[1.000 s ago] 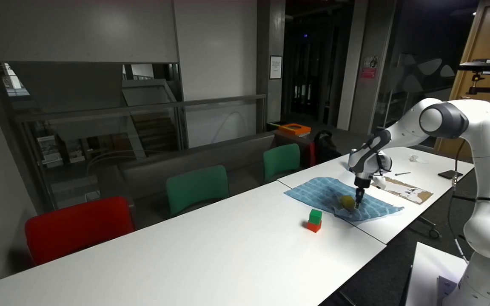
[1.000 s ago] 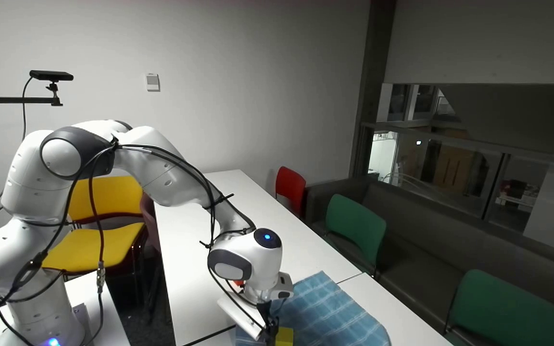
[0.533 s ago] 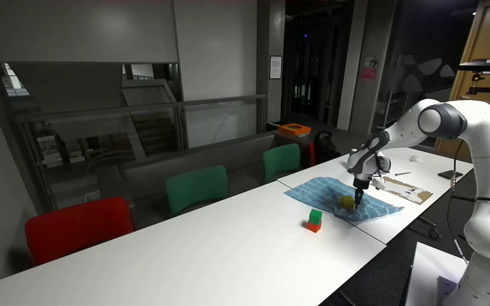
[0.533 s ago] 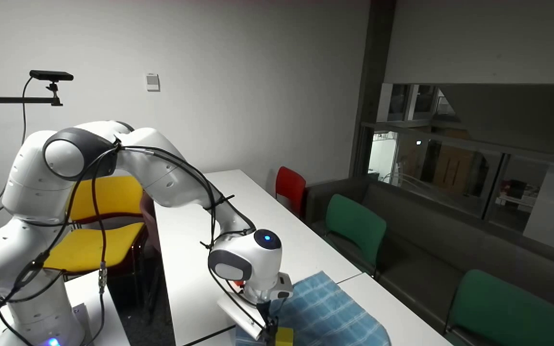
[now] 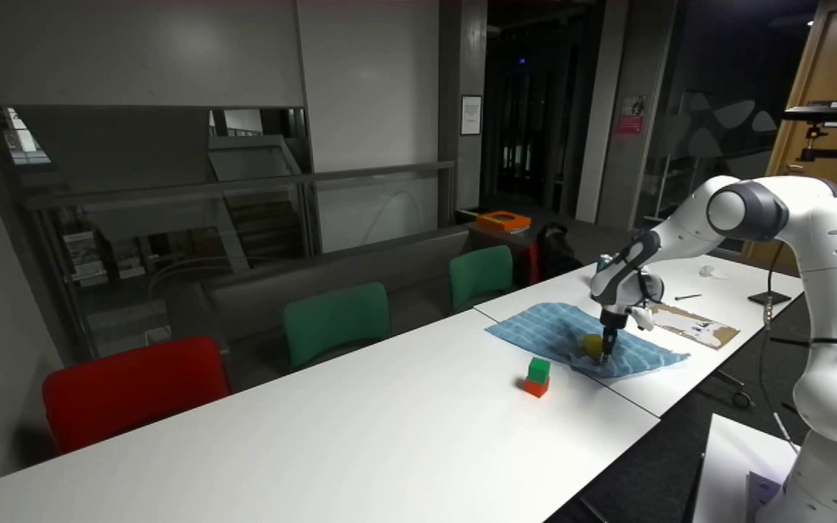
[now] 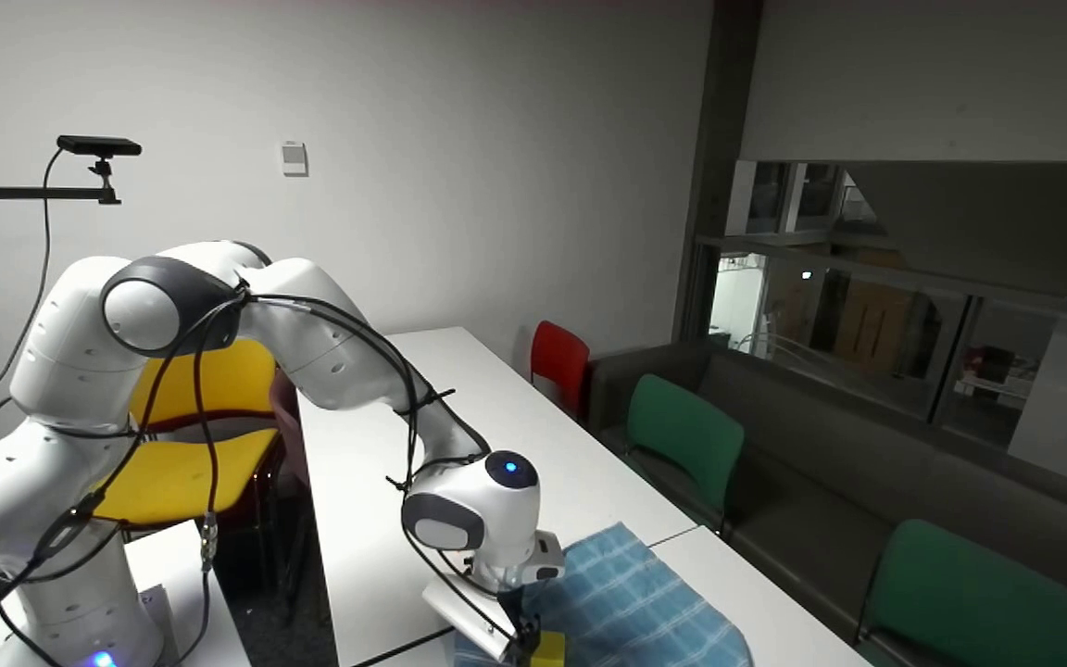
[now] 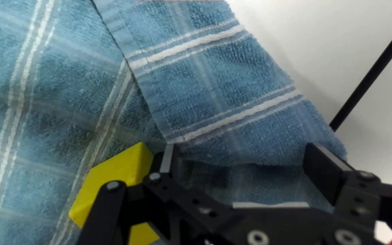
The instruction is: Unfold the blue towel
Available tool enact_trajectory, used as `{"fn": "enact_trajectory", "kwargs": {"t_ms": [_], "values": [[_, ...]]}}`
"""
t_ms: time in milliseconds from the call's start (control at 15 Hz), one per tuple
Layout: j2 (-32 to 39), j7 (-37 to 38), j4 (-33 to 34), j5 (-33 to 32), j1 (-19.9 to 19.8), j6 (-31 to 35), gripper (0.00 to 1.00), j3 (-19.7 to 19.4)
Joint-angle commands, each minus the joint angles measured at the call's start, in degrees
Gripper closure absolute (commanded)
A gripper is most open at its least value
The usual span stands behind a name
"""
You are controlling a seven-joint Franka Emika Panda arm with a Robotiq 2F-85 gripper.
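While the claw (image 7: 242, 155) stands with its fingers wide apart over a folded-back flap, the blue towel (image 7: 216, 105) lies partly doubled on the smooth white bench (image 5: 360, 428): fuzzy pile, white woven stripes, flatter edge band. Yellow block (image 7: 114, 173), flat-faced and crisp-edged, rests on the towel just beside one finger. In an exterior view, green block (image 5: 539, 369) sits stacked on red block (image 5: 537, 388), near the towel.

White table (image 5: 317, 436) carries blue towel (image 5: 546, 325) under gripper (image 7: 242, 160), red block (image 5: 537, 387) to one side of it, torn cardboard (image 5: 694, 326) opposite.
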Motion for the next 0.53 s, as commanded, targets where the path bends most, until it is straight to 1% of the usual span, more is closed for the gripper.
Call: {"fn": "enact_trajectory", "kwargs": {"t_ms": [0, 467], "values": [[1.2, -3.0, 0.5, 0.9, -0.7, 2.7, 0.0, 0.6], [1.8, -2.3, 0.7, -0.1, -0.7, 3.2, 0.0, 0.3]]}}
